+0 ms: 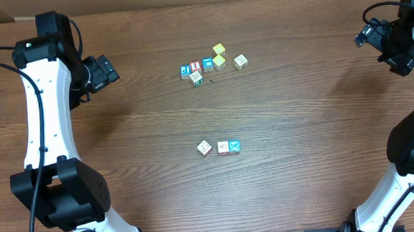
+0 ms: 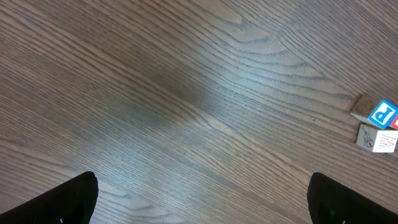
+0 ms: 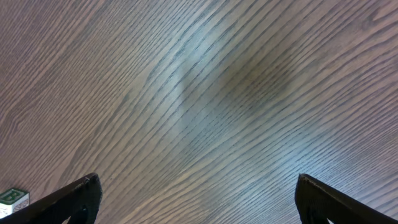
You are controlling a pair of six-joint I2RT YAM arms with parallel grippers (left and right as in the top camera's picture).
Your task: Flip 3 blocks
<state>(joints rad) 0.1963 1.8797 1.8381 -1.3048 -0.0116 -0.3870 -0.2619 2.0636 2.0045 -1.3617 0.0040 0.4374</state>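
Three small blocks lie in a row near the table's middle in the overhead view: a cream one (image 1: 205,148), a second cream one with reddish marks (image 1: 223,147), and a blue-faced one (image 1: 235,147) touching it. My left gripper (image 1: 109,70) hovers at the far left, well away from them. In its wrist view the left gripper (image 2: 202,183) is open over bare wood. My right gripper (image 1: 366,34) hangs at the far right. In the right wrist view the right gripper (image 3: 198,183) is also open, with nothing between its fingers.
A cluster of other cubes sits farther back: a blue "P" cube (image 1: 185,71) (image 2: 382,115), a red-faced cube (image 1: 194,66), two yellow cubes (image 1: 219,50) and cream ones (image 1: 240,61) (image 2: 376,138). A green-marked cube (image 3: 12,198) shows at the right wrist view's lower left edge.
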